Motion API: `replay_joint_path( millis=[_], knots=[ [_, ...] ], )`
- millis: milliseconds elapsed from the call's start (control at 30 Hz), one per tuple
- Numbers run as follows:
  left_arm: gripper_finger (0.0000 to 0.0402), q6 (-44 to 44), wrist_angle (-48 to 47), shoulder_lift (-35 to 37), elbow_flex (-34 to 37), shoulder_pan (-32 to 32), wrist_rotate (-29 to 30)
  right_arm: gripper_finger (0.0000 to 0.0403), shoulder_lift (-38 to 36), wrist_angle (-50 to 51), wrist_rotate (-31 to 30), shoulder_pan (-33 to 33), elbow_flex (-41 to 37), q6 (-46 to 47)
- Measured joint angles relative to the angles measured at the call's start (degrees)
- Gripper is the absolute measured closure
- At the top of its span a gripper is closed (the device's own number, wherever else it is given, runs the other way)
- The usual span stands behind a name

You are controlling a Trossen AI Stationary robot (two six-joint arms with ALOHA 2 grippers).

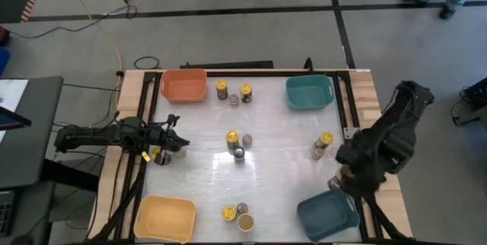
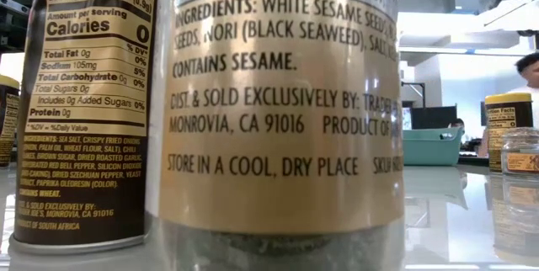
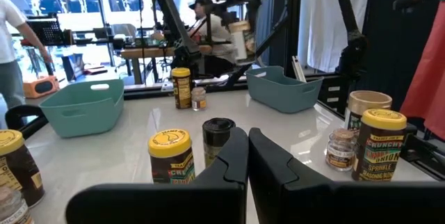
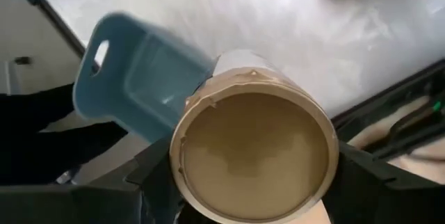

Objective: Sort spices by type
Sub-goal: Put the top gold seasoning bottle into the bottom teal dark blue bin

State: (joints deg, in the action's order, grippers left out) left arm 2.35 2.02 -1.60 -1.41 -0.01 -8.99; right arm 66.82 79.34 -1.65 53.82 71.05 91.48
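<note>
A tan-lidded jar [image 4: 254, 156] is held by the right gripper [image 4: 250, 175].
It is carried above a teal bin [image 1: 327, 214] at the table's [image 1: 281, 161] corner (left gripper [image 3: 247, 156] closed, empty).

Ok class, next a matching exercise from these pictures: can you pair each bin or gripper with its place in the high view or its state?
Things:
1. orange bin
2. yellow bin
3. right gripper
4. left gripper

Places or states:
A. shut on a tan-lidded jar
B. bottom left of the high view
C. shut, nothing between its fingers
D. top left of the high view

Pairs: 1-D, 2-B, 3-A, 4-C
</note>
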Motion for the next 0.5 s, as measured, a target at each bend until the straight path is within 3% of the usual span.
replay_joint_path(
  millis=[233,500],
  knots=[
    [0.0401,0.0,0.0,0.0,0.0,0.0,0.0,0.0112,9.8,-2.5,0.0,8.5,2.8,13.2],
    [0.0401,0.0,0.0,0.0,0.0,0.0,0.0,0.0112,18.5,-8.2,0.2,12.1,3.6,23.9]
  ],
)
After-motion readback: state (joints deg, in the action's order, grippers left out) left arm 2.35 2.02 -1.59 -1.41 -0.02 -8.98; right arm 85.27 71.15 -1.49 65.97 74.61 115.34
